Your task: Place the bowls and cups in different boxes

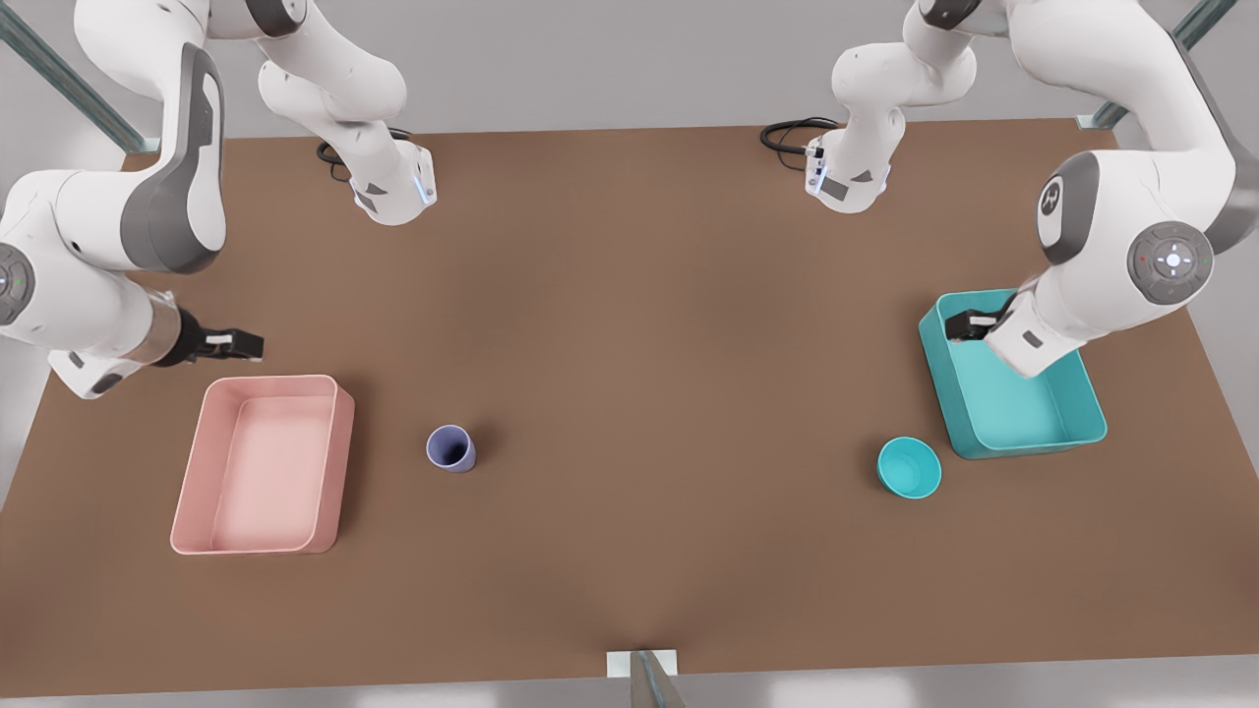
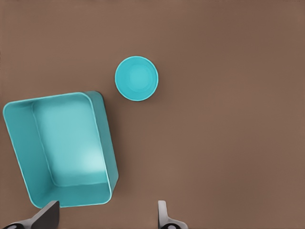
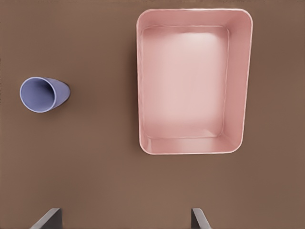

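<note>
The lavender cup [image 1: 450, 448] [image 3: 43, 94] stands upright on the table, to the right of the empty pale pink box [image 1: 261, 462] [image 3: 190, 81] in the front view. My right gripper [image 1: 236, 342] [image 3: 124, 218] hovers open just behind that box's far edge. On the front view's right, the teal bowl [image 1: 909, 467] [image 2: 136, 78] sits on the table beside the near left corner of the empty teal box [image 1: 1013, 403] [image 2: 66, 143]. My left gripper [image 1: 969, 324] [image 2: 106, 214] hangs open over the teal box's far left corner, holding nothing.
The brown table [image 1: 639, 374] stretches wide between the cup and the bowl. Both arm bases [image 1: 393, 192] [image 1: 846, 182] with black cables stand at the back edge. A small bracket [image 1: 641, 664] sits at the middle of the front edge.
</note>
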### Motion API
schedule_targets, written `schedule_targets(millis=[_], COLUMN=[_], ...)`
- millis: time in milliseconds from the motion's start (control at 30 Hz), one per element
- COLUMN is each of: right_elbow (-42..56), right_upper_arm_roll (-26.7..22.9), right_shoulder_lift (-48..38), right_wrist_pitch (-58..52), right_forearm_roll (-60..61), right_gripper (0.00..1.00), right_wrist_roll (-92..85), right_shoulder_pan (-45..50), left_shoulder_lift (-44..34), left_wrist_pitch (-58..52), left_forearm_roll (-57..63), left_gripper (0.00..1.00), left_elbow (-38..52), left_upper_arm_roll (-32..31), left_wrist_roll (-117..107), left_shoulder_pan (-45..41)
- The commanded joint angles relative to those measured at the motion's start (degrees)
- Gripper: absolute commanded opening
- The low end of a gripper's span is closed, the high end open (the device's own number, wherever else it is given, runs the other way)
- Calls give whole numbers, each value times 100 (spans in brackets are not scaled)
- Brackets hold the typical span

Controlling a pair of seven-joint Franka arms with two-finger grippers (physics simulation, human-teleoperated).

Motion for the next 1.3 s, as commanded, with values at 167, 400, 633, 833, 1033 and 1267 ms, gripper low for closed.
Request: schedule_targets(millis=[167,400,633,833,1033,1267], right_elbow=[706,-506,-2027,-2291,-2370,-2379], right_upper_arm_roll=[61,52,70,70,70,70], right_shoulder_lift=[1460,2077,1488,1567,1778,2094], right_wrist_pitch=[1555,4105,5354,5283,5362,5477], right_forearm_roll=[113,104,43,60,60,60], right_gripper=[100,100,100,100,100,85], right_wrist_roll=[204,1690,1937,2112,2104,2095], right_shoulder_pan=[616,1152,1284,1618,1556,1539], left_shoulder_lift=[1490,2564,2775,2968,3056,3003], left_wrist_pitch=[1566,3792,3862,3862,3968,3950], left_forearm_roll=[741,802,1075,1083,1005,556], left_gripper=[100,100,100,100,54,21], left_elbow=[18,-413,-659,-870,-931,-896], left_upper_arm_roll=[-1,86,139,315,333,333], left_wrist_roll=[-554,-439,-404,-404,-492,-1187], left_shoulder_pan=[-862,-739,-580,-536,-536,-545])
